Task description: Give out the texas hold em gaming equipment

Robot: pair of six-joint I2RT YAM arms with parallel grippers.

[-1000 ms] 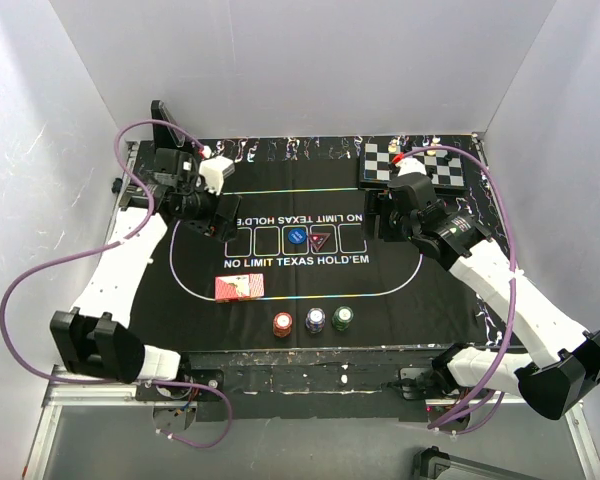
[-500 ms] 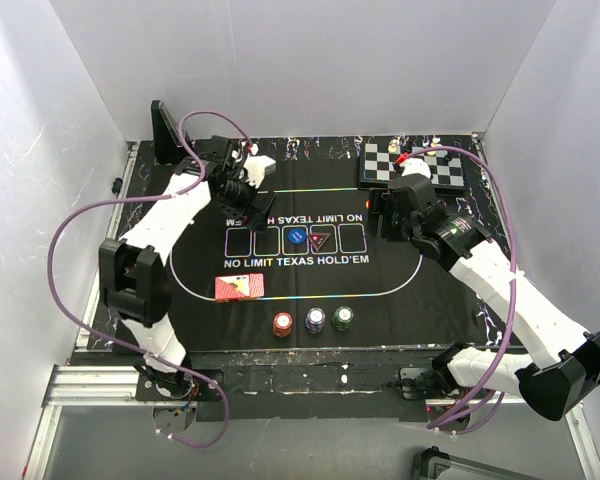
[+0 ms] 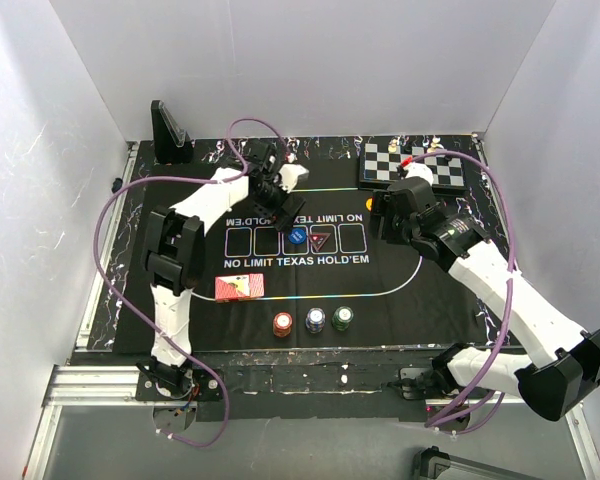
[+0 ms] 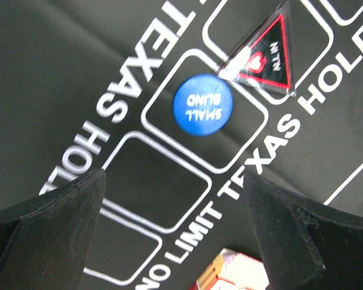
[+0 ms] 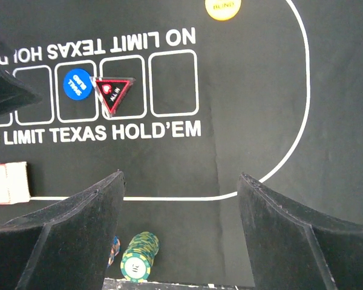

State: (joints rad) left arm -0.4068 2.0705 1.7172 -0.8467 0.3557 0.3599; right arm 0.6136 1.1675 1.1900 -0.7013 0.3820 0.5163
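Small-blind button [image 4: 202, 104], blue and round, lies flat in a printed box on the black mat [image 4: 60, 72], just ahead of the left gripper [image 4: 172, 181], whose jaws gape empty. A red triangular marker [image 4: 266, 54] sits just beside it. The right gripper [image 5: 181, 178], also spread empty, hangs farther off.

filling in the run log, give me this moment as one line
left gripper open, empty, near blue button | right gripper open, empty | cards and chip stacks untouched
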